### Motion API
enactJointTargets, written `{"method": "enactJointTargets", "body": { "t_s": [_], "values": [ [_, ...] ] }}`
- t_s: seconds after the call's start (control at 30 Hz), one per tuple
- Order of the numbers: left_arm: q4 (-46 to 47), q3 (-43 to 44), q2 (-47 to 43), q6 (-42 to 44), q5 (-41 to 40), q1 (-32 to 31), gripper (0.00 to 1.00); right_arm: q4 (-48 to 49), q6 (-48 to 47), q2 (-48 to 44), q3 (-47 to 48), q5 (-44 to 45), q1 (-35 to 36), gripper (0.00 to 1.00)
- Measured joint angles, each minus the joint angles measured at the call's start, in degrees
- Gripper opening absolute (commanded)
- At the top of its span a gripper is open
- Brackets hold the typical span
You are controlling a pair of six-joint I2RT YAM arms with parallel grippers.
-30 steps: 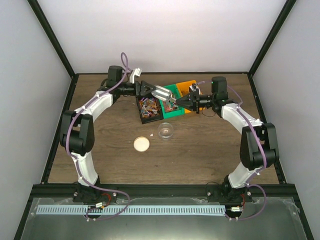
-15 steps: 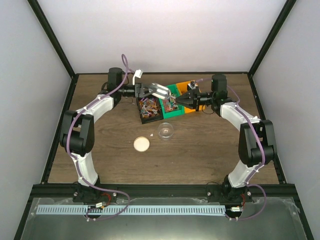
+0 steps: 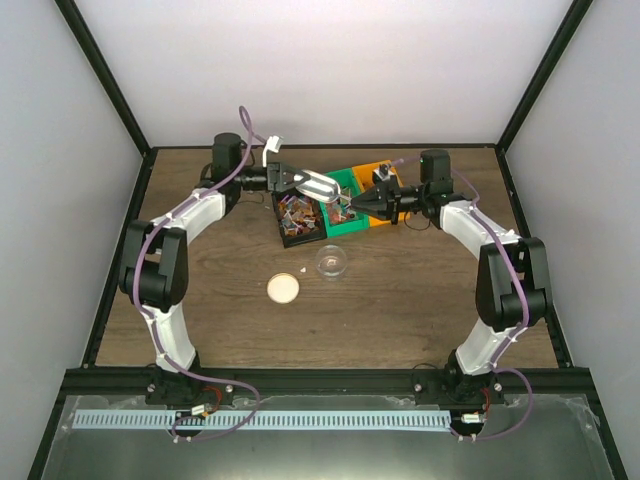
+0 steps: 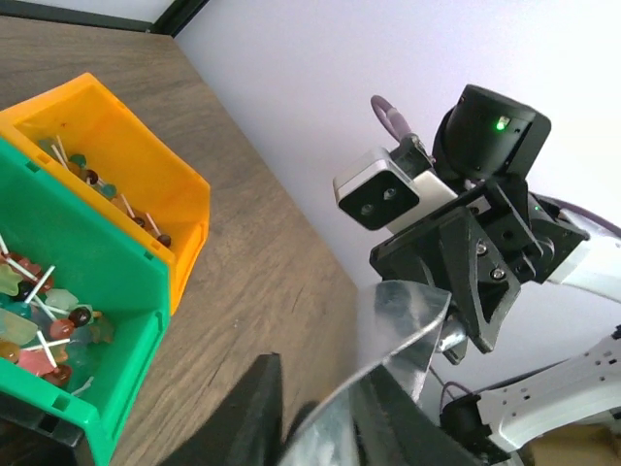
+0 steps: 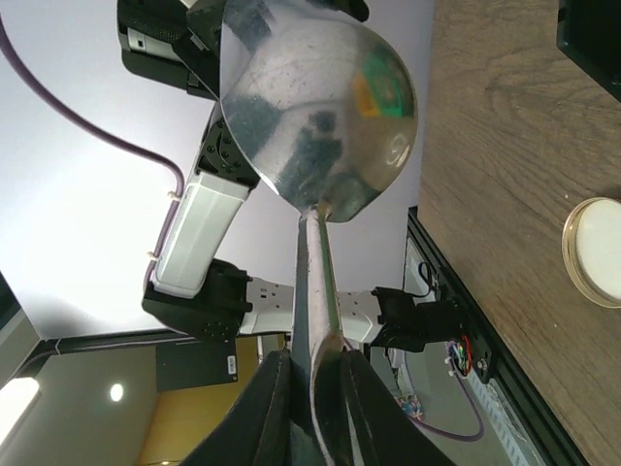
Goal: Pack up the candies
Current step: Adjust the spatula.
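The scoop (image 5: 320,107) is held in the air above the bins by the right arm, so the step in hand is judged to be a handover or re-grip of the tool before any scooping is done. The right gripper (image 5: 318,367) is clamped on the thin handle. The left gripper (image 4: 320,393) is set on the rim of the bowl, and the metal sheet is between its two fingers, which are still closing, with a gap to be seen. No sweet is seen in the bowl.

The candies (image 3: 298,212) are heaped in the black bin (image 3: 300,243). More are seen in the green bin (image 4: 116,374) and the orange bin (image 4: 184,223). None can be made out in the clear cup (image 3: 332,262), which is set nearer the arms, apart from the bins, with the round lid (image 3: 284,289) near it.

For the next move, one grip probably has to be let go, so that the bowl can be tipped down into the heap by the other arm.

The candies are jumbled. The thin white sticks in the green bin are pointed every way, so no shared axis can be given. The scoop's long axis is laid across the table, bowl toward the left arm, handle toward the right.
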Motion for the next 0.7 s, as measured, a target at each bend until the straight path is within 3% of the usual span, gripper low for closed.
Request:
{"method": "enactJointTargets", "body": {
  "t_s": [0.1, 0.23, 0.37, 0.47, 0.53, 0.7],
  "values": [
    [2.75, -0.07, 0.52, -2.80, 0.85, 0.35, 0.09, -1.22, -1.90, 0.00, 0.33, -0.28, 0.00, 0.01],
    [9.73, -1.18, 1.40, -8.50, 2.80, 0.57, 0.04, -1.73, -2.19, 0.00, 0.87, -0.11, -0.66, 0.11],
    [13.90, -1.99, 1.95, -12.50, 2.97, 0.66, 0.04, -1.79, -1.31, 0.00, 1.18, 1.44, -0.74, 0.34],
    [15.85, -2.12, 1.97, -15.34, 2.29, 0.76, 0.04, -2.51, -1.01, 0.00, 1.84, 4.33, -0.72, 0.67],
    [18.18, -2.47, 1.97, -18.12, 1.42, 0.79, 0.04, -3.15, -1.05, 0.00, 2.58, 7.08, -0.72, 0.84],
    [24.96, -4.44, 2.10, -27.61, -1.66, 0.44, 0.04, -4.00, -1.25, -1.09, 3.13, 15.85, -1.40, 0.91]
  ]
}}
